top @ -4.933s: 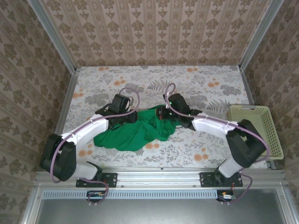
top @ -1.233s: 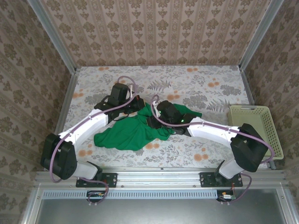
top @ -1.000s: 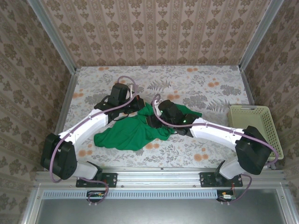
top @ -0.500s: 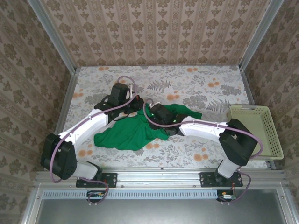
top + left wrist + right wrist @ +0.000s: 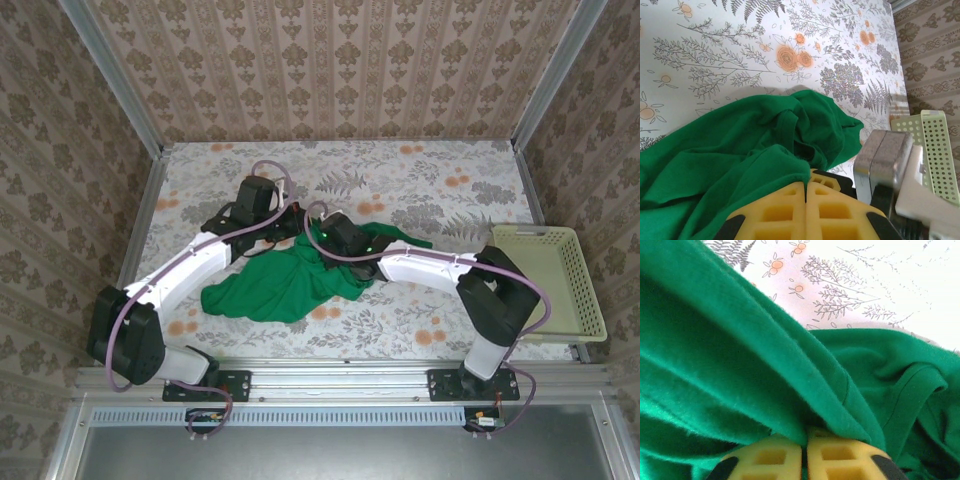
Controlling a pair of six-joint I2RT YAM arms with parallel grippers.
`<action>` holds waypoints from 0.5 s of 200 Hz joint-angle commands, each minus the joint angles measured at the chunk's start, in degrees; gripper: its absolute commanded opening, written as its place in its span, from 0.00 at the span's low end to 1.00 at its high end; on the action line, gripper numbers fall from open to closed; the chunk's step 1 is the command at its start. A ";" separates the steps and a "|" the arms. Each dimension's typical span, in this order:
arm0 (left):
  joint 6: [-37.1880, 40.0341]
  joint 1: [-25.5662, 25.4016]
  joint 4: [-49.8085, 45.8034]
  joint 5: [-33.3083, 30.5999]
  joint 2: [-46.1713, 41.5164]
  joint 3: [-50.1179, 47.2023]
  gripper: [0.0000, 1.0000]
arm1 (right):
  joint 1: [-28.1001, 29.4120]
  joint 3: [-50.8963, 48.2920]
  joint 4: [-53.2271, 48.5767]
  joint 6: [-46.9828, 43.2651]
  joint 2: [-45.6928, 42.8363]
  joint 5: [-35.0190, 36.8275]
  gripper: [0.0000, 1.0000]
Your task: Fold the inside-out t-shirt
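T-shirt: we see one bright green t-shirt, crumpled on the floral table.
T-shirt against the grippers: its upper edge is gathered at both grippers. Most of the cloth spreads from them toward the arm bases, and a narrow part runs off to the right of the right gripper.
Left gripper: in the left wrist view we see its yellow pads pressed together, with a fold of the green cloth caught at their tips.
Right gripper: just beside the left gripper. In the right wrist view its pads are closed tight, and a thick green fold runs in between them.
Basket: we see one pale yellow-green perforated basket at the table's right edge, well apart from the t-shirt, on the right gripper's right. Its holed floor and walls show.
Count: we count one t-shirt, one basket and two grippers.
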 commanded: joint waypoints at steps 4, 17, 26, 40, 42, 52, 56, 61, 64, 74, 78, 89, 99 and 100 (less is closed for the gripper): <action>2.63 1.43 -3.34 -0.21 2.07 3.99 0.00 | 0.27 -3.62 -0.15 -1.32 -7.05 -3.92 0.02; 4.10 2.16 -5.00 -0.06 4.27 6.14 0.00 | 0.00 -6.28 0.94 -0.92 -10.42 -6.81 0.00; 5.40 2.45 -5.57 0.30 5.92 7.55 0.00 | -0.59 -7.75 1.68 0.25 -12.35 -9.20 0.00; 7.26 2.46 -7.55 0.10 8.78 10.04 0.00 | -2.27 -10.03 3.36 2.71 -14.32 -12.72 0.00; 7.53 2.44 -7.85 0.13 9.21 10.33 0.00 | -2.55 -10.36 3.60 3.11 -14.46 -13.13 0.00; 8.33 2.46 -9.05 -0.12 11.04 11.74 0.02 | -3.97 -11.89 5.69 4.91 -15.14 -15.52 0.00; 8.47 2.37 -9.59 -0.40 11.73 12.19 0.03 | -4.53 -12.58 6.58 5.70 -15.34 -16.72 0.00; 8.69 2.30 -10.33 -0.75 12.43 12.67 0.05 | -5.23 -13.08 7.97 6.59 -15.42 -17.94 0.00; 8.82 2.22 -10.79 -1.08 12.83 12.96 0.06 | -5.83 -13.54 9.03 7.50 -15.44 -19.12 0.00; 9.39 1.98 -12.47 -1.84 13.91 13.65 0.11 | -7.49 -14.50 11.80 9.69 -15.25 -22.16 0.00; 9.60 1.79 -13.08 -2.23 14.05 13.85 0.13 | -7.86 -14.63 12.53 10.28 -15.16 -22.92 0.00; 10.38 0.92 -14.34 -3.65 13.46 13.75 0.18 | -9.15 -14.76 14.95 11.84 -14.93 -25.82 0.00; 11.21 -0.38 -15.19 -6.19 11.63 13.08 0.25 | -9.57 -14.61 16.55 12.49 -14.81 -27.61 0.00; 11.28 -0.59 -15.29 -6.50 11.38 13.01 0.26 | -9.62 -14.55 16.64 12.52 -14.82 -27.85 0.00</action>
